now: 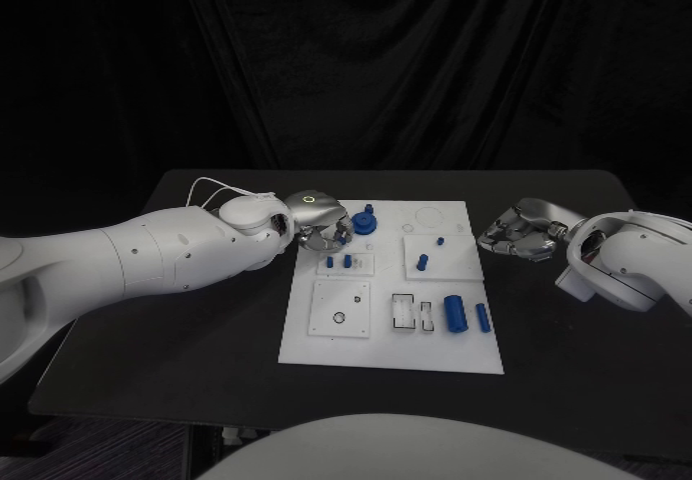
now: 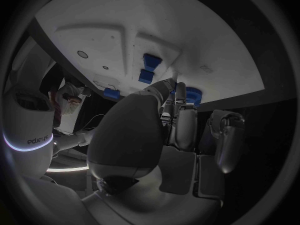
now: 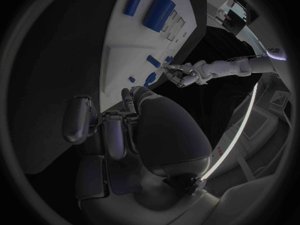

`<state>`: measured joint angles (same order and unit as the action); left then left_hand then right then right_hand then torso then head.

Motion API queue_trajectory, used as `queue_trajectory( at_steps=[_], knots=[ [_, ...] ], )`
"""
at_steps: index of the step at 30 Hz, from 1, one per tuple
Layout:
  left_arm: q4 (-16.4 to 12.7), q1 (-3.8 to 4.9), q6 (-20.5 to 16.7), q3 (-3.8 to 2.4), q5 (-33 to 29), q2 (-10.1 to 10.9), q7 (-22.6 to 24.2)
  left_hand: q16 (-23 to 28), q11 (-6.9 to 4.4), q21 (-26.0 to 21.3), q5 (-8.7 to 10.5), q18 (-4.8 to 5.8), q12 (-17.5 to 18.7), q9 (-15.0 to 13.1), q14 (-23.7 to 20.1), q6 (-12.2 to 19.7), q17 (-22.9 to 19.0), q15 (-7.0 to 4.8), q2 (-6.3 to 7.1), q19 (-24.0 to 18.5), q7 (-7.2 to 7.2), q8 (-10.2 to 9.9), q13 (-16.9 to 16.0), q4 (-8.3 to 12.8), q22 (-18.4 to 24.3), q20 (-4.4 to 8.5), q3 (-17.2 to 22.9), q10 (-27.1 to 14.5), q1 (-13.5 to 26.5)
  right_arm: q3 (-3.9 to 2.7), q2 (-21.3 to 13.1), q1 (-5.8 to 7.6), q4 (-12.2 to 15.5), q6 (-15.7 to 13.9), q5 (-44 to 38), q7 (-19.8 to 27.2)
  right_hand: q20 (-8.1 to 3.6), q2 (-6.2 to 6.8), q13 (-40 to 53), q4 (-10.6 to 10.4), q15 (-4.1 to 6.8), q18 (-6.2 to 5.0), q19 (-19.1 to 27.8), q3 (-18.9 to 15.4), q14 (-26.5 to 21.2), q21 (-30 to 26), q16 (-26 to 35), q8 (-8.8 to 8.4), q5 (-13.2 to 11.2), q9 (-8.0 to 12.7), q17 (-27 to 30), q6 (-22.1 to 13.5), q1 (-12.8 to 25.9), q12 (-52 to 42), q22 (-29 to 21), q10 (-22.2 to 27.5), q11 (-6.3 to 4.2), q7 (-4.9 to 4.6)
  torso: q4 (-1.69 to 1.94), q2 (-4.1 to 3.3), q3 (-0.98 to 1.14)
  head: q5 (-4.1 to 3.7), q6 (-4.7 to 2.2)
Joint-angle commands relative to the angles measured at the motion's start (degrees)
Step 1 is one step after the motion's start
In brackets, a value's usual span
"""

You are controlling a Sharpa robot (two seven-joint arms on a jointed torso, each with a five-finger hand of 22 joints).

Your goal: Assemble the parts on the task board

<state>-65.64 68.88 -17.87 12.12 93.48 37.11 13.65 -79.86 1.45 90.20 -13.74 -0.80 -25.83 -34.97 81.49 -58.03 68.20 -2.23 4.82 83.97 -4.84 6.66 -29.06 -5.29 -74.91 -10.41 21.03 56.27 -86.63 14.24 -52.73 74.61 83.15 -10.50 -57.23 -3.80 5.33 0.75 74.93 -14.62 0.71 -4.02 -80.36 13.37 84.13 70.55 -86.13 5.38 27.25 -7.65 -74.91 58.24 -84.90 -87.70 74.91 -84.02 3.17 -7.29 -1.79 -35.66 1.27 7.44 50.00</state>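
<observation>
The left hand [image 1: 320, 225] hovers at the board's [image 1: 332, 345] far-left corner beside a blue knob [image 1: 364, 219]; whether it grips, I cannot tell. Parts [image 1: 454, 313] look light, rigid, slippery: pinch their sides. The right hand [image 1: 522, 230], curled and empty, hangs over the tabletop [image 1: 159, 330].

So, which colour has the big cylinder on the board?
Blue. The cylinder lies on the white board; the head view shows it best.

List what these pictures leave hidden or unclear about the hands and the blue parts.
- Head view: whether the left hand touches the blue knob; its fingers overlap the board's corner.
- Left wrist view: the knob is partly hidden by fingers.
- Head view: what, if anything, lies inside the right hand's curled fingers.
</observation>
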Motion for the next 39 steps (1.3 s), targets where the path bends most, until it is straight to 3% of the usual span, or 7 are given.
queue_trajectory(
  at_steps=[1,16,39],
  knots=[
    [-0.3,-0.12,-2.2,-0.04,0.1,0.1,0.4,0.1,-0.04,-0.2,0.1,0.8,0.2,0.0,-0.3,-0.3,0.1,0.17,-0.75,6.0,0.0,0.4,0.1,0.0,-15.1,0.35,-0.3,0.3,-0.2,-0.04,0.0,-0.15,0.0,0.6,0.0,-0.9,-0.22,0.08,10.8,0.0,0.44,-0.6,0.2,0.2,3.4,-0.2,0.1,0.09,0.3,-0.1,-9.4,0.3,-0.2,0.1,9.0,-1.7,-0.55,0.18,0.03,-0.02,-0.03,-0.04,0.0],
    [-0.6,-0.12,-0.8,-0.04,0.1,0.5,0.1,0.6,0.12,-0.2,0.09,0.8,0.7,0.3,-0.7,0.3,-0.7,0.22,-1.02,6.0,-0.11,-0.2,0.3,-0.1,-15.1,1.1,-0.1,0.0,-0.2,-0.04,-0.1,-0.16,-0.1,1.2,0.0,-1.6,-0.23,0.09,10.7,0.0,0.44,-0.65,0.3,0.3,3.4,-0.4,0.2,0.02,0.3,-0.1,-9.2,0.2,-0.2,0.2,8.9,-1.6,-0.53,0.15,-0.05,-0.08,0.01,0.2,0.0],
    [-0.5,-0.19,1.3,-0.03,0.1,0.2,-0.3,0.7,0.13,-0.2,0.39,0.8,0.9,0.4,-0.7,0.5,-0.8,0.23,-1.07,6.0,-0.09,-0.4,0.4,-0.2,-15.1,1.27,-0.2,0.0,0.0,-0.04,-0.1,-0.16,0.0,1.4,0.0,-1.8,-0.23,0.1,10.7,0.0,0.43,-0.64,0.3,0.3,3.4,-0.4,0.2,-0.02,0.3,-0.1,-9.2,0.1,-0.2,0.2,8.9,-1.6,-0.52,0.14,-0.03,-0.04,0.02,0.35,0.0]
  ],
)
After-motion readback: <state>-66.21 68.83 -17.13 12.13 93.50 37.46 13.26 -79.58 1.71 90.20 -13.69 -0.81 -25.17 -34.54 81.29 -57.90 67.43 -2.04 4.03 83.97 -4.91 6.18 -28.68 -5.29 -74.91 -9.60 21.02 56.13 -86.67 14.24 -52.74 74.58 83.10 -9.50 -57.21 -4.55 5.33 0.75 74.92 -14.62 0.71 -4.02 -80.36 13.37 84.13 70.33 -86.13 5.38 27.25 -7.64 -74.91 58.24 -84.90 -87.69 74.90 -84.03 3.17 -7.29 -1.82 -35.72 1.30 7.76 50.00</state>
